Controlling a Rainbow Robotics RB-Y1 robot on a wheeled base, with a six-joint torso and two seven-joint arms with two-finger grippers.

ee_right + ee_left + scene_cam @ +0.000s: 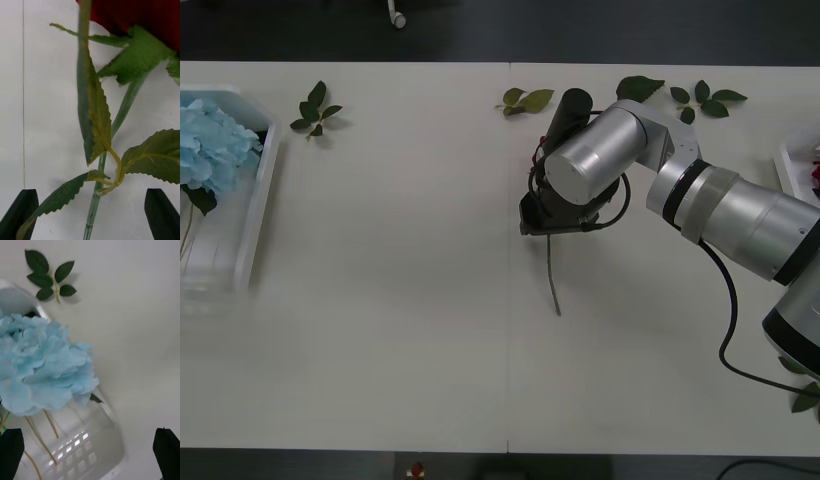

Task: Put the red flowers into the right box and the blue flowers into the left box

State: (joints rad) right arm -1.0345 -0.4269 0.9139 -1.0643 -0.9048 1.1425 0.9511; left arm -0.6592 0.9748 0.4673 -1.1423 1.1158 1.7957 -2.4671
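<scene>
A red flower lies on the table near the middle, its thin stem [553,275] sticking out from under my right arm. In the right wrist view its red bloom [150,18] and green stem [125,105] run between the black fingers. My right gripper [92,195] is open, one finger on each side of the stem, low over the table [540,218]. The blue flowers [215,140] lie in the left box [258,215], a white tray at the table's left end. My left gripper [88,435] hangs open above that box [97,453] and the blue flowers [41,367]. The right box [786,160] shows at the right edge.
Loose green leaf sprigs lie along the far side of the table [315,108], [527,99], [705,98], and one at the near right [808,398]. One sprig [48,279] lies just beyond the left box. A dark red bit [816,178] shows in the right box.
</scene>
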